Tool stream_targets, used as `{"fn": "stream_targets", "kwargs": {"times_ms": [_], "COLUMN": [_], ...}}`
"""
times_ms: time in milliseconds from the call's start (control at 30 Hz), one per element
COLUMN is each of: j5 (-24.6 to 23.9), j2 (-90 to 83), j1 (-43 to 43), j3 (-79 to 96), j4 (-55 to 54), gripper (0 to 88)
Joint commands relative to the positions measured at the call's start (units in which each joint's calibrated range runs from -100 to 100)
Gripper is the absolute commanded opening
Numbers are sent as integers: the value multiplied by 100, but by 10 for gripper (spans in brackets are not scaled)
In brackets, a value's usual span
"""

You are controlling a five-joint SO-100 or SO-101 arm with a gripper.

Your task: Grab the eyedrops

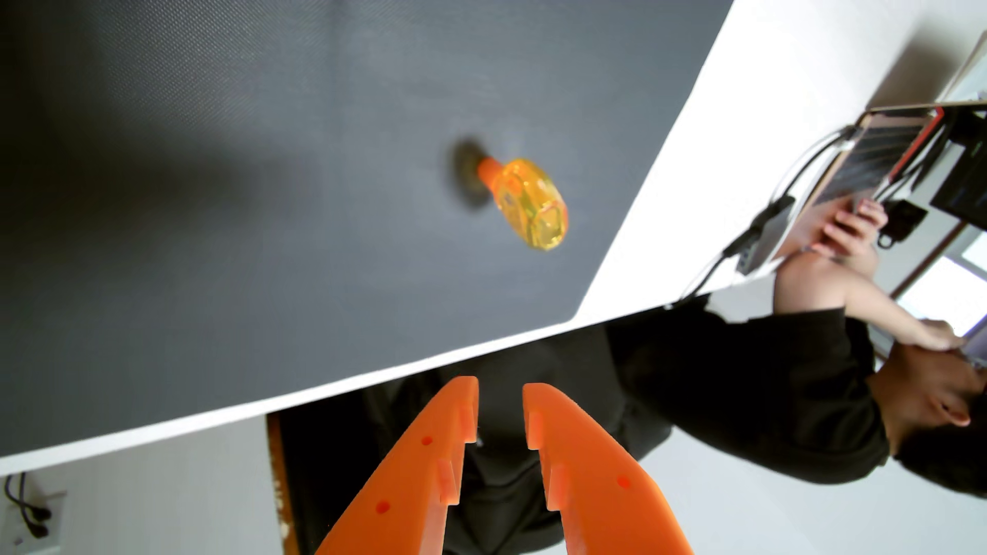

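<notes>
In the wrist view the gripper [500,397] is released and holds nothing, while the eyedrops [526,203] stand on the dark mat [213,213] at twelve o'clock, so the grab is not yet done.

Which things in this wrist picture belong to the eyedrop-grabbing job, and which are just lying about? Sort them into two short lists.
Belong to the job:
eyedrops, standing on the mat
gripper, open, apart from the eyedrops
mat, dark grey

Just lying about:
laptop on the table
cables
person in black
wall plugs
</notes>
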Motion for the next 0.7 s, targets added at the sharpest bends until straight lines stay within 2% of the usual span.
{"fn": "stream_targets", "kwargs": {"times_ms": [0,100,267,533,667], "j5": [210,320,540,911,1100], "j2": [910,1547,2591,4366,5105], "j1": [33,33,-9,8,-9], "j3": [-1136,-1820,-2946,-4089,-4341], "j4": [200,373,797,815,892], "gripper": [51,63,144,167,264]}}
